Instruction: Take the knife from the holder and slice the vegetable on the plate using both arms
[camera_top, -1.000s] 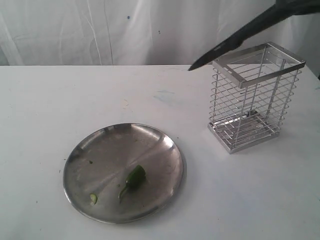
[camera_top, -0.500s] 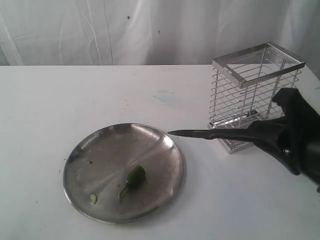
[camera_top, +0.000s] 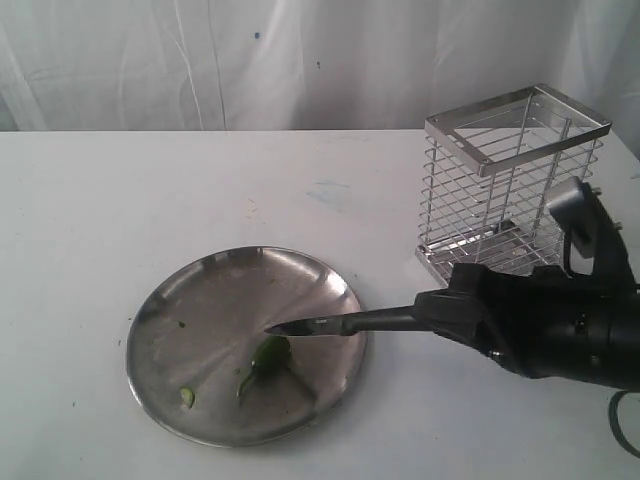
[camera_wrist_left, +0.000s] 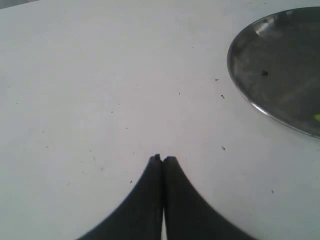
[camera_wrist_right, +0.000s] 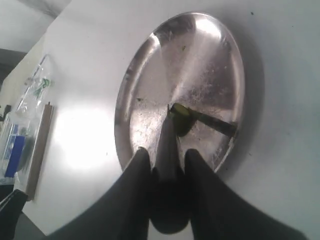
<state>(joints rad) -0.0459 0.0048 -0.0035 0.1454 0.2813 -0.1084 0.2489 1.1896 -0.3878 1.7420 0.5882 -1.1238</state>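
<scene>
The steel plate (camera_top: 200, 310) lies at the front left of the table, with the green vegetable (camera_top: 266, 357) on its right half and a small cut slice (camera_top: 187, 397) near its front rim. My right gripper (camera_top: 440, 312) reaches in from the right, shut on the black knife (camera_top: 330, 324) by its handle. The blade points left over the plate, its tip just above the vegetable (camera_wrist_right: 180, 118). In the right wrist view the knife (camera_wrist_right: 167, 137) runs out between my fingers (camera_wrist_right: 137, 165). My left gripper (camera_wrist_left: 163, 159) is shut and empty over bare table, beside the plate (camera_wrist_left: 250, 65).
The empty chrome wire holder (camera_top: 510, 190) stands at the back right, just behind my right arm. A white curtain hangs behind the table. In the right wrist view a plastic packet (camera_wrist_right: 22, 125) lies off the table's edge.
My right arm has swung the knife down from above the holder and moved it left, so the blade tip now hangs over the vegetable on the plate. The left gripper is unchanged.
</scene>
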